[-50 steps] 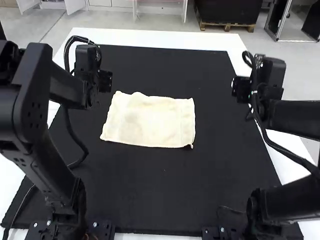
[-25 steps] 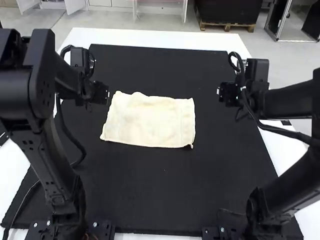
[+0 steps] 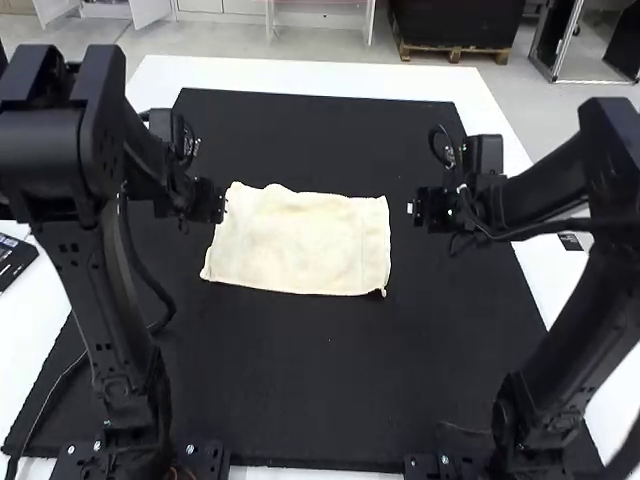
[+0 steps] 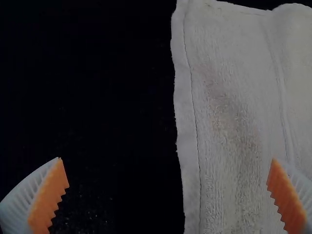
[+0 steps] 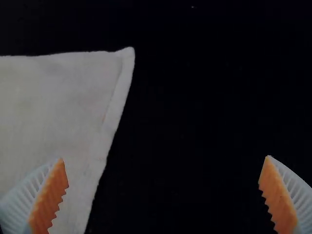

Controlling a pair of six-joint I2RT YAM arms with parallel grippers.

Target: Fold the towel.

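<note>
Black mat (image 3: 330,390); towel (image 3: 300,245) cut off in 2 wrist views.

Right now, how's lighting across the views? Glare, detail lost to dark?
High view: bright; white tabletop nearly washed out around the flat black mat. Left wrist view: dim; mat sinks to near-black, stitching on the cream cloth towel readable. Right wrist view: also dim; orange serrated claw pads stand out.
</note>
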